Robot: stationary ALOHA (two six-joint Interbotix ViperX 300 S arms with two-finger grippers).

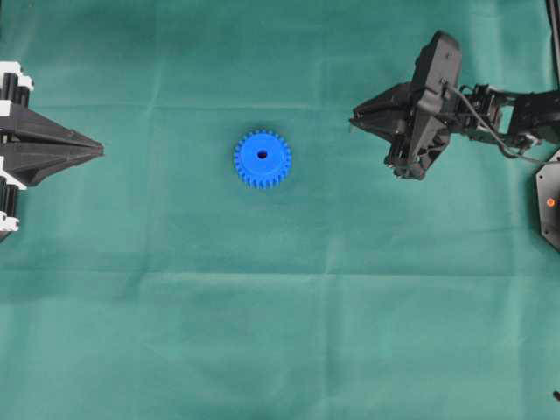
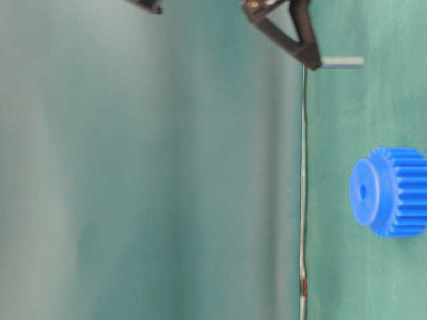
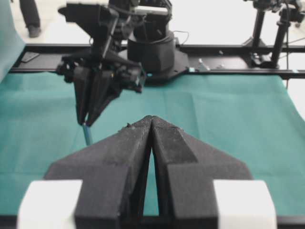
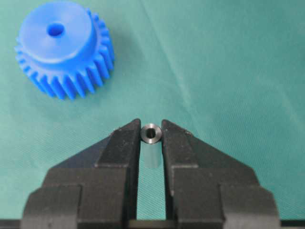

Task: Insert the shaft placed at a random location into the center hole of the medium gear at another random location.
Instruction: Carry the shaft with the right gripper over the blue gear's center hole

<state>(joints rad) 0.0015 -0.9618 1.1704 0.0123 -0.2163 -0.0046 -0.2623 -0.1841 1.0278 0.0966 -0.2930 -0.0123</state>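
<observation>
Right gripper [image 4: 151, 135]: your jaws are clamped on the shaft [image 4: 151, 134]; pickup done
Medium gear [image 4: 62, 47]: center hole [image 4: 55, 30] vacant; insertion left
Left gripper [image 3: 151, 125]: closed, empty

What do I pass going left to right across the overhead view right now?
The left arm's black gripper, fingers shut and empty → the bright blue plastic toothed gear lying flat on the green cloth → the right arm's black gripper, pinching the small silvery metal shaft.
</observation>
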